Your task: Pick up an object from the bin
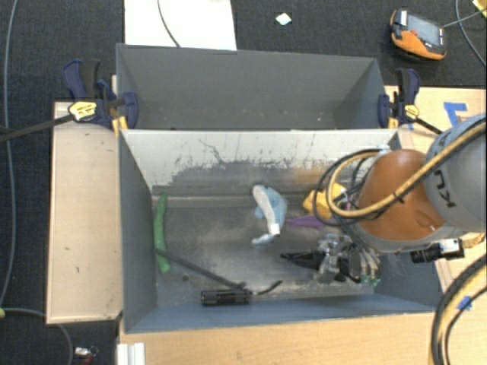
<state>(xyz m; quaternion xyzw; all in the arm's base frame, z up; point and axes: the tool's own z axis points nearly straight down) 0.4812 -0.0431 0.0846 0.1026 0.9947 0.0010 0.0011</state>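
The claw (335, 263), its opening impossible to tell, would best centre on the black piece (298, 258) beside it before closing.

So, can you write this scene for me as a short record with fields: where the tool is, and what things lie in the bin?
place: grey metal bin
tool: low in the bin's right part
holding something: cannot tell
nearest things: purple piece, yellow piece, both just above the tool in the view
middle: pale blue thing
left: green strip along the wall
bottom of the view: black stick
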